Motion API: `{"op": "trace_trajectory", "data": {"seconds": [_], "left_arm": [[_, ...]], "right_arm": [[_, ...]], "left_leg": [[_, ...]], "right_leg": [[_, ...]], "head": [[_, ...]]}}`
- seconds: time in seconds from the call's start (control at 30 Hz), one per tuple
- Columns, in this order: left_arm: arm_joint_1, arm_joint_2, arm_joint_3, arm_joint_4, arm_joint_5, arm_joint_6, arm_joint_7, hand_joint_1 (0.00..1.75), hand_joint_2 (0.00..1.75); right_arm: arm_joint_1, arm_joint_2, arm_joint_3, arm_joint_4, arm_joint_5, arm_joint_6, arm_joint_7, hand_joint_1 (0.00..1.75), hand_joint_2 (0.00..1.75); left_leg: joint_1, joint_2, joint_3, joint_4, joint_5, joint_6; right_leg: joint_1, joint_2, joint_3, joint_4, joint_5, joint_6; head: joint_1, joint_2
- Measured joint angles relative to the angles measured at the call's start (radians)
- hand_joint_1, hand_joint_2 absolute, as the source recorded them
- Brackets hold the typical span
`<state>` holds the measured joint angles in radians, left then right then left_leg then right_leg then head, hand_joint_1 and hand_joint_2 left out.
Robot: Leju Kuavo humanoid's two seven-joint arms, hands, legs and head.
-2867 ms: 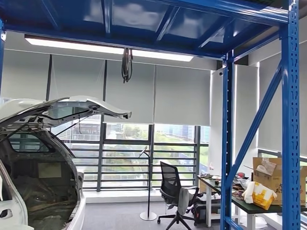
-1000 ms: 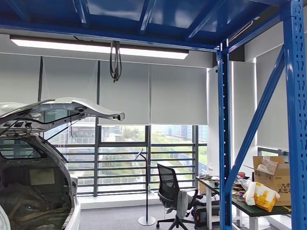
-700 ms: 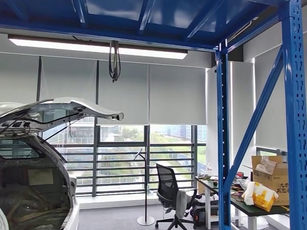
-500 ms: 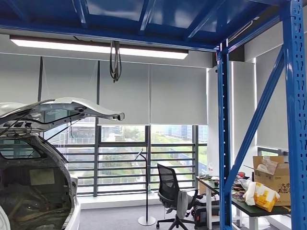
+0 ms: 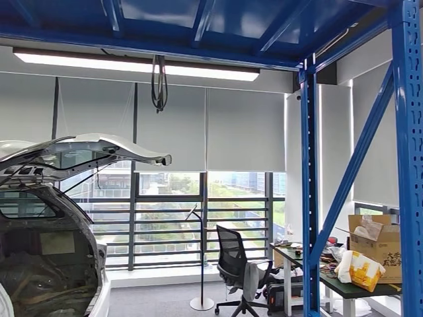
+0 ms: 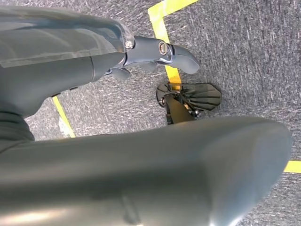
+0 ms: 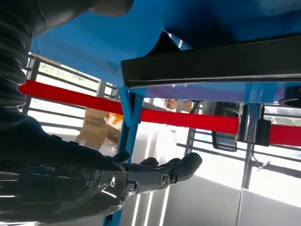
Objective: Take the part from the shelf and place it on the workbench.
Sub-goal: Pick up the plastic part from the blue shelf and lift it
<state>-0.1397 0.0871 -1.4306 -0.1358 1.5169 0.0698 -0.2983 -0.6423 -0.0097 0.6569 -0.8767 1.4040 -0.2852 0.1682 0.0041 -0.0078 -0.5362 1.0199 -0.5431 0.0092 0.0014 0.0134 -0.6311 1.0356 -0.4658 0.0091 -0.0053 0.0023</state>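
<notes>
Right hand (image 7: 117,176): fingers (image 7: 177,168) extended and close together, holding nothing, positioned beneath the blue shelf (image 7: 106,42) and a long black part (image 7: 213,61) resting against its underside; no contact between fingers and part. A red bar (image 7: 188,120) crosses behind the hand.

Left hand (image 6: 106,117): hangs over grey carpet (image 6: 248,47) marked with yellow tape (image 6: 163,33); fingers (image 6: 170,52) straight, gripping nothing.

Head view: blue rack upright (image 5: 310,198) at right, white car (image 5: 55,218) with raised tailgate at left, office chair (image 5: 236,267) near the windows. The surface (image 5: 359,285) at lower right carries a cardboard box (image 5: 377,241) and a yellow-and-white bag (image 5: 360,269).
</notes>
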Motion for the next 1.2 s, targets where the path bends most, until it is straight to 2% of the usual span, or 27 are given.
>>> {"op": "trace_trajectory", "data": {"seconds": [0.9,1.2], "left_arm": [[-0.01,0.003,-0.015,0.0,0.001,-0.006,0.0,0.0,0.0],[-0.004,-0.012,-0.015,0.0,0.005,-0.01,-0.007,0.0,0.0]], "right_arm": [[-0.043,0.045,0.005,0.105,-0.003,-0.013,-0.012,0.0,1.75],[-0.084,0.084,0.007,0.186,0.011,-0.006,-0.036,0.0,1.75]], "left_leg": [[0.0,0.0,0.0,0.0,0.0,0.0],[0.0,0.0,0.0,0.0,0.0,0.0]], "right_leg": [[0.0,0.0,0.0,0.0,0.0,0.0],[0.0,0.0,0.0,0.0,0.0,0.0]], "head": [[0.0,0.0],[0.0,0.0]]}}
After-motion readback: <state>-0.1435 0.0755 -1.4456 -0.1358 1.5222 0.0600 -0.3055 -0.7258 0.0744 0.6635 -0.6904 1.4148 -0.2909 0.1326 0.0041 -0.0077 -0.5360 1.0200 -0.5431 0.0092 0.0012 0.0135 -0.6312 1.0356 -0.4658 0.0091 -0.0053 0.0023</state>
